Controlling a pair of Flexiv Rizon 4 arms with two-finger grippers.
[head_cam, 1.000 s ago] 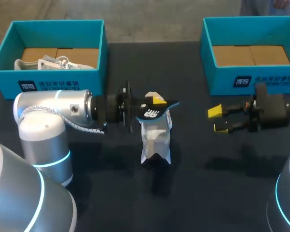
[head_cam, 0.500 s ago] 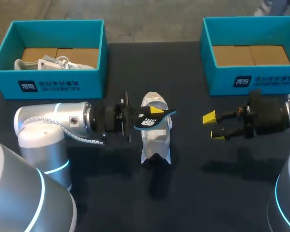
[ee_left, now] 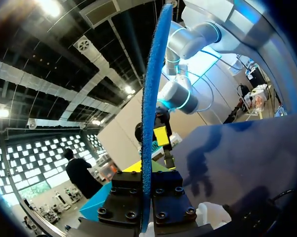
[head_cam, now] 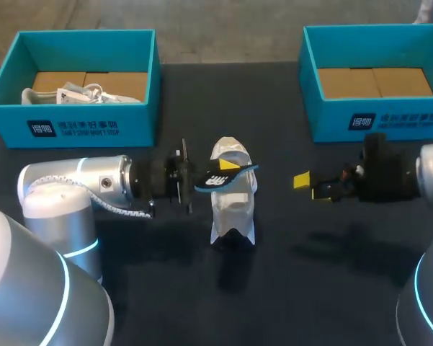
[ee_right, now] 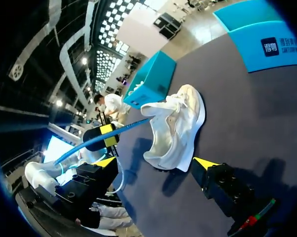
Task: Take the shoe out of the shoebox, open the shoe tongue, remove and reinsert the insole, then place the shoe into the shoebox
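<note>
Left tool [head_cam: 227, 169] clamped on blue insole [head_cam: 223, 177]; right tool [head_cam: 311, 186] fingers spread, gripping nothing.
Insole's free end sticks out over white shoe [head_cam: 232, 202], contact unclear; shoe sits mid-counter [head_cam: 310, 288] between the two tools, outside both boxes; right tool near shoe, apart from it; left shoebox [head_cam: 86, 128] holds another white shoe [head_cam: 65, 94]; right shoebox [head_cam: 375, 119] behind right tool.
</note>
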